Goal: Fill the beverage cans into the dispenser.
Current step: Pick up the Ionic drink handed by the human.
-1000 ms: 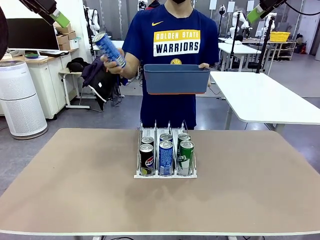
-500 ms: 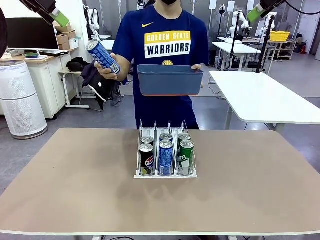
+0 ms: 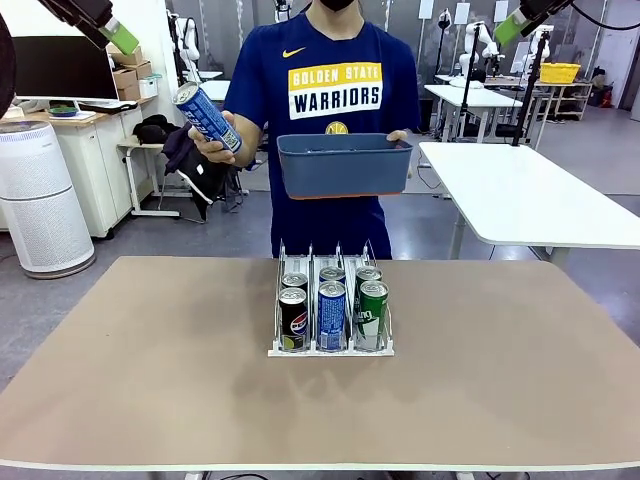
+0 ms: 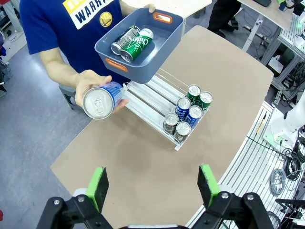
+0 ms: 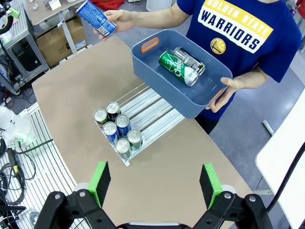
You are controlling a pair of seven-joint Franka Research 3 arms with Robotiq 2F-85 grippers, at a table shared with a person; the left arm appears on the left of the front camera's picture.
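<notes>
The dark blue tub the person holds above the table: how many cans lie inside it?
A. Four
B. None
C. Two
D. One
C: the right wrist view looks down into the tub and shows two cans lying side by side, a green can and a dark can.

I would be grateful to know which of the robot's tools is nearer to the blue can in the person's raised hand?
Left. The left tool hangs above the blue can, on its left. The right tool is raised on the opposite side, past the blue tub.
</notes>
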